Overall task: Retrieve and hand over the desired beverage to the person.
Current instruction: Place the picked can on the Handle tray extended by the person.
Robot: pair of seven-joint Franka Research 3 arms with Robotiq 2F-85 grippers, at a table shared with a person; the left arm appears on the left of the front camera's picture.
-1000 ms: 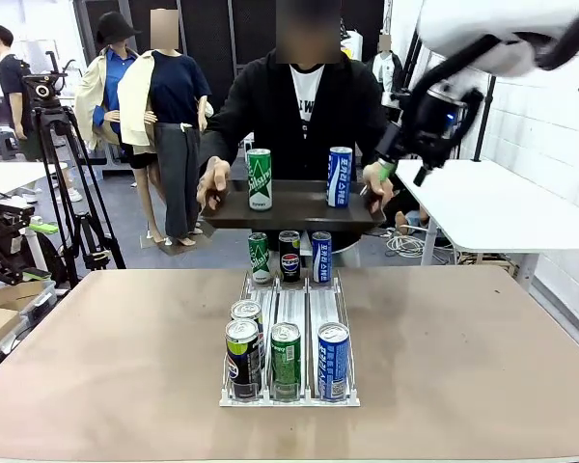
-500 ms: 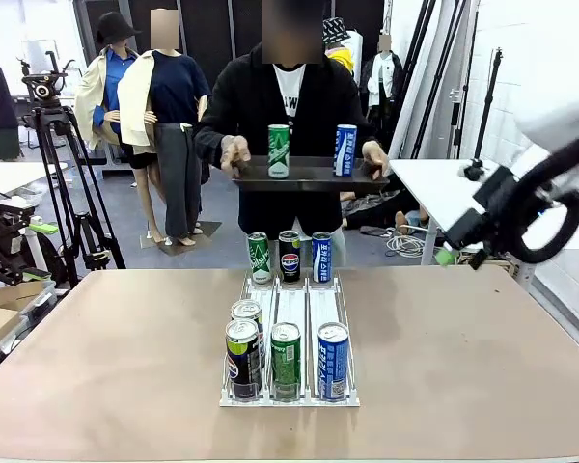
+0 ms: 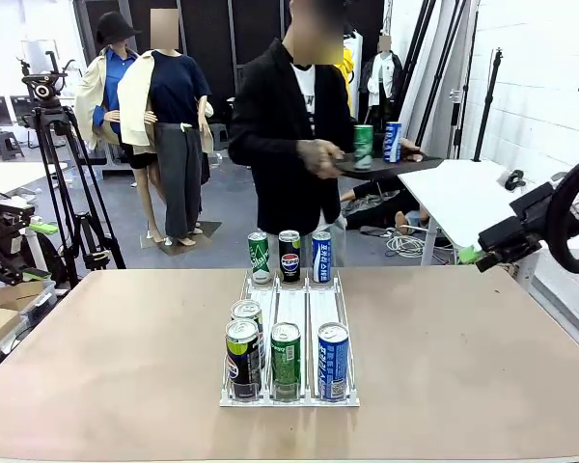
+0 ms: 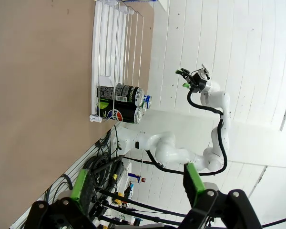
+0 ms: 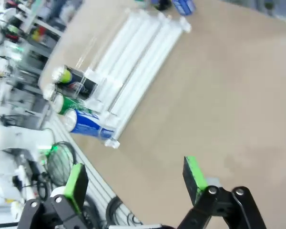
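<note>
1. Behind the desk (image 3: 116, 338), at about 12 o'clock, the person (image 3: 288, 125) stands turned sideways, holding a dark tray (image 3: 381, 166) with a green can (image 3: 363, 147) and a blue can (image 3: 393, 142) upright on it.
2. On the desk's middle, a clear can rack (image 3: 291, 328) holds three cans at its far end and four at its near end.
3. At 3 o'clock the right claw (image 3: 475, 255) hangs off the desk's edge, fully open, holding nothing.
4. Seen from its wrist, the left claw (image 4: 138, 183) is spread wide and empty.

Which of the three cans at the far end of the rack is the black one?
The middle can, black with a Pepsi logo. A green can stands to its left and a blue can to its right.
</note>
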